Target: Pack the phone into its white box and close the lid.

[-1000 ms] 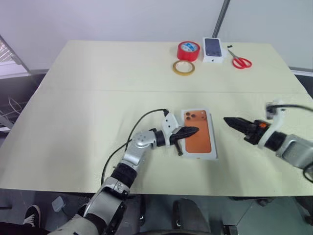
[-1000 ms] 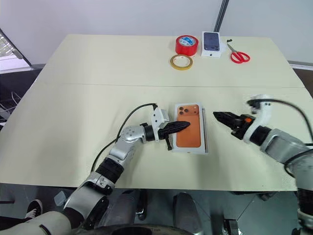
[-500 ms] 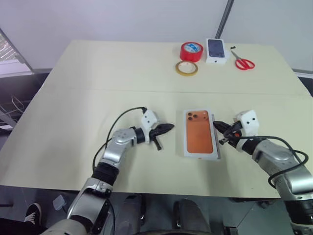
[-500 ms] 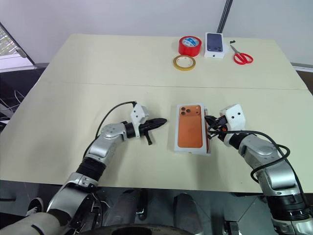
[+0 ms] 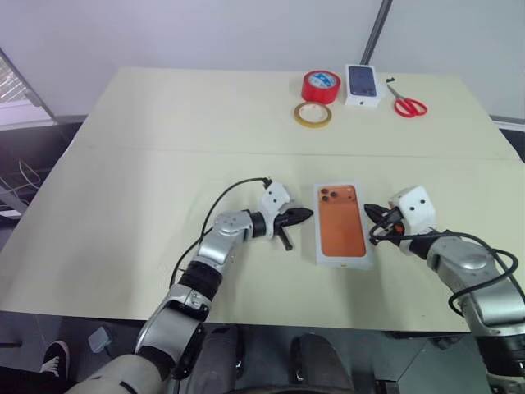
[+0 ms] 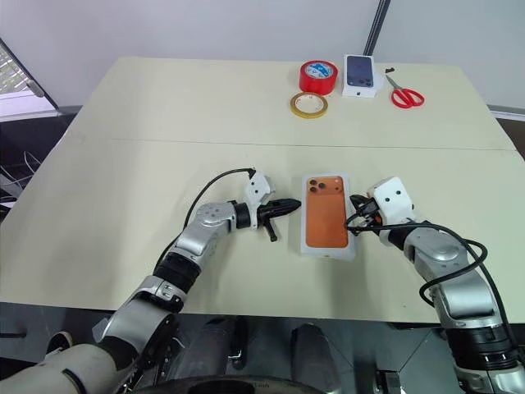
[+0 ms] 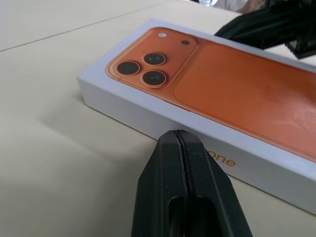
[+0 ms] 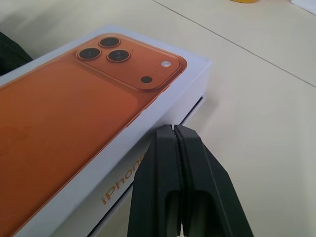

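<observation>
While both tools are closed, left tool and right tool flank the lid.

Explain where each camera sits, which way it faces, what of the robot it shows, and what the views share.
Left eye view: on the head, facing forward and down at the table; both arms show, the left claw and right claw flanking the orange-printed lid.
Right eye view: same head, same scene, same arms.
Left wrist view: looks along the shut left claw at the lid's side; the right claw shows beyond.
Right wrist view: looks along the shut right claw at the opposite side.
Shared: all four show the lid.
</observation>
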Tool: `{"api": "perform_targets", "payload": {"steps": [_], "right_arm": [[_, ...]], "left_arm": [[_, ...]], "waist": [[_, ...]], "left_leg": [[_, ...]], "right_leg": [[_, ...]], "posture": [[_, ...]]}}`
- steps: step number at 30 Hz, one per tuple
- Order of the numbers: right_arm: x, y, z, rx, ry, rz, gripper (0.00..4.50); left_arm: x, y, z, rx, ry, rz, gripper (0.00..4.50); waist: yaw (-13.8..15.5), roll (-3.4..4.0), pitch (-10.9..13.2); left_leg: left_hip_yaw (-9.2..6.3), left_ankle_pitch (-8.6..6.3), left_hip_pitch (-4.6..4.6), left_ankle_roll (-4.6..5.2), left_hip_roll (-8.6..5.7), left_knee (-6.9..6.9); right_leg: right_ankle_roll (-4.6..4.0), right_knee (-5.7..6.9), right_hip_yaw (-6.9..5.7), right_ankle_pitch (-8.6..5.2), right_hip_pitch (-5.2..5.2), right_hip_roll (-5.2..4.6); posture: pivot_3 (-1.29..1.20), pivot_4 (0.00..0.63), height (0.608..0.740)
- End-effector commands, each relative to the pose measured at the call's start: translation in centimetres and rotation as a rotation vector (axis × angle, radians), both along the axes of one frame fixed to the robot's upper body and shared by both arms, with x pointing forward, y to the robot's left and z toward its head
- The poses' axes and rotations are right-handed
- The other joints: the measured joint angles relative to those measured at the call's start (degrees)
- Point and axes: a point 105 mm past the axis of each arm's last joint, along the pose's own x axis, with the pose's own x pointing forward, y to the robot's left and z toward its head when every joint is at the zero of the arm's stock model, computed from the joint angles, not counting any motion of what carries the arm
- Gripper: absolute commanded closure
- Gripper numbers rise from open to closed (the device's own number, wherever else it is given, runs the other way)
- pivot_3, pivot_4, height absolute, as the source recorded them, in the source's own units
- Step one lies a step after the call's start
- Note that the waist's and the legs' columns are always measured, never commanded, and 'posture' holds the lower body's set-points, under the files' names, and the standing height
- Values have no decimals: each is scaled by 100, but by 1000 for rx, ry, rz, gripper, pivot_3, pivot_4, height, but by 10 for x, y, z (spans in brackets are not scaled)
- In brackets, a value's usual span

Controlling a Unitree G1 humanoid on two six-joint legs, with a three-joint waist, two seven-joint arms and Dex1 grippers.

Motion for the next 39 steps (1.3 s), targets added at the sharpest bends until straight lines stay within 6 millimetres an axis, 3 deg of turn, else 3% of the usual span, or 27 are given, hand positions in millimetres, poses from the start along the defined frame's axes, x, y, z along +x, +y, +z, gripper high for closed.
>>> {"api": "perform_targets", "payload": {"steps": [1,4,8,14,21,31,35,39], "right_arm": [[-2,14,6,-2,-38,61,4445],[-2,15,4,-3,-32,61,4445],[0,16,2,-40,-33,73,4445],[1,13,-2,-80,-24,66,4445],[6,11,-13,-168,-9,50,4445],[10,-5,-9,-167,-1,-1,4445],[12,-18,1,-172,-11,-25,4445],[11,-13,-4,-200,0,6,4445]], "left_arm": [[-1,-14,31,-89,-54,-41,4500],[-1,-13,36,-113,-65,-40,4500],[-2,-10,23,-48,-53,-41,4500],[-2,-9,21,-36,-59,-33,4500],[0,-21,23,-55,-66,-17,4500],[-1,-21,29,-76,-95,-14,4500],[0,-20,30,-83,-97,-6,4500],[0,-20,19,-50,-79,3,4500]], "waist": [[-5,0,0],[-6,0,0],[-6,0,0],[-4,0,0],[-4,-1,-1],[1,-1,-1],[9,-1,-1],[6,-1,-1]], "left_leg": [[0,0,0,0,1,0],[0,0,0,0,1,0],[0,0,0,0,1,0],[1,0,0,0,1,1],[0,0,0,0,1,6],[-1,-1,0,1,1,19],[-1,-1,0,2,0,22],[-1,-2,0,3,-1,22]], "right_leg": [[0,0,0,0,-1,0],[0,2,0,0,-1,1],[0,3,0,0,-1,1],[0,3,0,0,-1,2],[0,6,0,0,0,3],[0,12,-1,0,5,2],[0,12,-1,0,7,1],[0,12,-1,0,6,1]], "posture": [[0,150,728],[0,150,728],[0,150,728],[0,150,728],[0,150,728],[0,150,728],[0,150,728],[0,150,728]]}}
